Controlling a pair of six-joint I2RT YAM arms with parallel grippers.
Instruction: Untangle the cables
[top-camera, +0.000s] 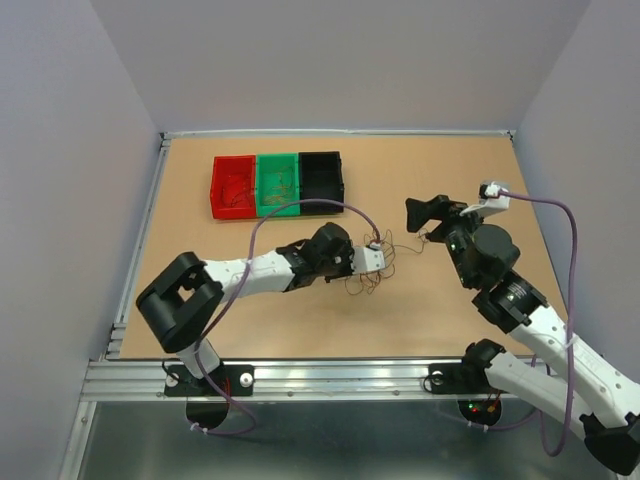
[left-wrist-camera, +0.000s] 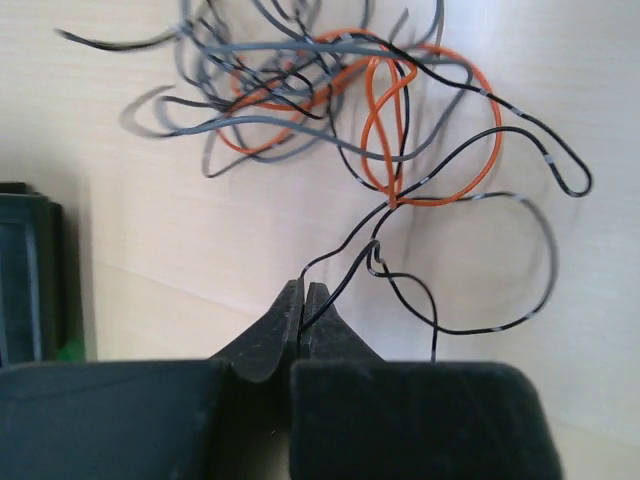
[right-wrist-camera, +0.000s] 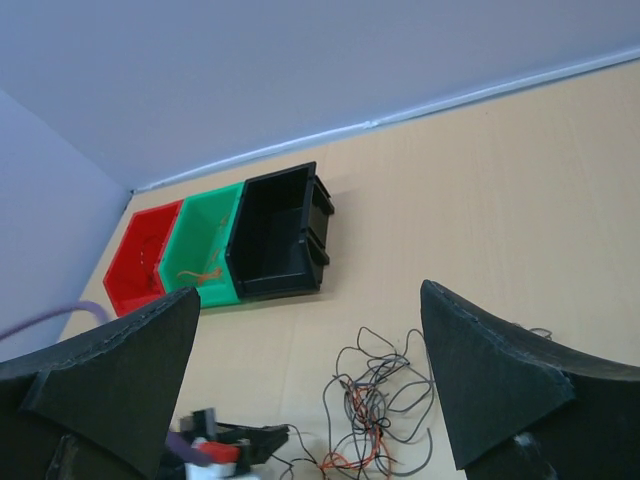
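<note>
Near the middle of the table (top-camera: 460, 310), the left gripper (top-camera: 384, 261) lay low at the edge of the cables (top-camera: 372, 277). In the left wrist view its jaws were pressed together (left-wrist-camera: 303, 300), pinching one black strand that ran up from the seam into the bunch. The cables (left-wrist-camera: 380, 130) lay loose on the table just beyond the fingertips, with black and grey loops crossed over an orange one and a wide black loop trailing off to the right.

To the right of the bunch and apart from it, the right gripper (top-camera: 418, 222) hung above the table with its jaws spread wide and nothing between them. Its own camera looked out between the two fingers (right-wrist-camera: 120, 380) across the table, with the cables (right-wrist-camera: 375, 410) low in view.

Farther back and to the left, three bins stood in a row, touching: red (top-camera: 233, 186), green (top-camera: 279, 184) and black (top-camera: 321, 178). An orange strand (right-wrist-camera: 200, 275) lay inside the green one.
</note>
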